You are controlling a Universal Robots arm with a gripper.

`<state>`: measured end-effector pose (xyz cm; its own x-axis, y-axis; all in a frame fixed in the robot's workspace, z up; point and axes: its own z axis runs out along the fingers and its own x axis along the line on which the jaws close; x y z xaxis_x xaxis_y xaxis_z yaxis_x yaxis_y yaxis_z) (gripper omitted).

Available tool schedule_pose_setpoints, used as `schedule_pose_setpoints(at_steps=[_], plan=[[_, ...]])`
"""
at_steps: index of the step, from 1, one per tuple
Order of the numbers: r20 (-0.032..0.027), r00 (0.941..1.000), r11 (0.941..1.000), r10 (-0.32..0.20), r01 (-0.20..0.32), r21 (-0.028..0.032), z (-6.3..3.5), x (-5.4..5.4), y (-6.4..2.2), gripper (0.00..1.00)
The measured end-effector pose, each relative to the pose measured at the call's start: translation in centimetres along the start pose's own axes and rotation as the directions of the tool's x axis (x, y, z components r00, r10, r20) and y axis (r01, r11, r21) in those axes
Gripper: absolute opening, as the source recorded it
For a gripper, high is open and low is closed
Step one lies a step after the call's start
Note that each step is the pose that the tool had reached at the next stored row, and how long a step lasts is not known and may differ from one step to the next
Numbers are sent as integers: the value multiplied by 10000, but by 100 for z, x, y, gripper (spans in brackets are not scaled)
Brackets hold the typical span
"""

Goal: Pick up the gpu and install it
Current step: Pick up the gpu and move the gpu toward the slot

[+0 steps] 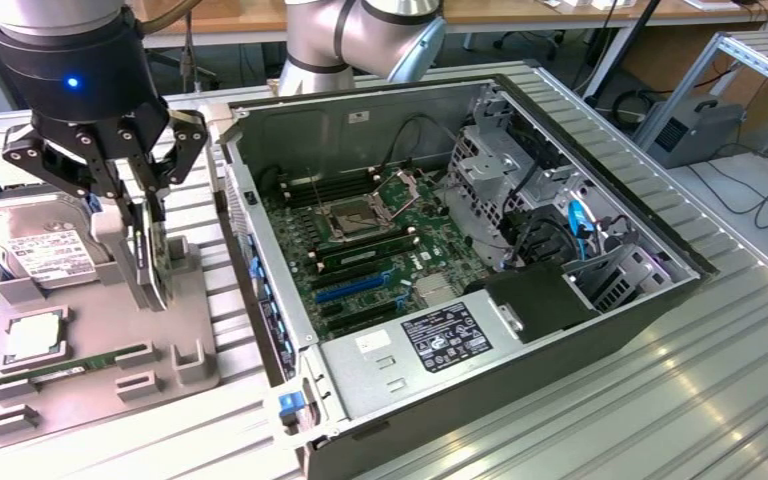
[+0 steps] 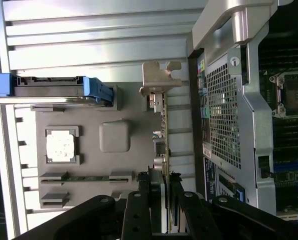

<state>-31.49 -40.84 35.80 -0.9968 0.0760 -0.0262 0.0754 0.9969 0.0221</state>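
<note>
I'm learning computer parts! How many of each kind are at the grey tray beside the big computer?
hard drive: 1
CPU chip: 1
RAM stick: 1
gpu: 1
Total: 4

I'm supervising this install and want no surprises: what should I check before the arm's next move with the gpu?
1. Gripper closed on gpu: ok, the card is clamped from both sides.
2. gpu upright on its edge: ok.
3. gpu lifted free of tray: cannot tell.
4. Hard drive apart from gripper: ok.
5. Case open, blue slot uncovered: ok.
</note>
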Motion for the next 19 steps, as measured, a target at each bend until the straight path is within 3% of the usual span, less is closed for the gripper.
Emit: schedule_pose_setpoints(at_steps=[19], plan=[[0,10000,10000,0,0,0,-97,-3,2,27]])
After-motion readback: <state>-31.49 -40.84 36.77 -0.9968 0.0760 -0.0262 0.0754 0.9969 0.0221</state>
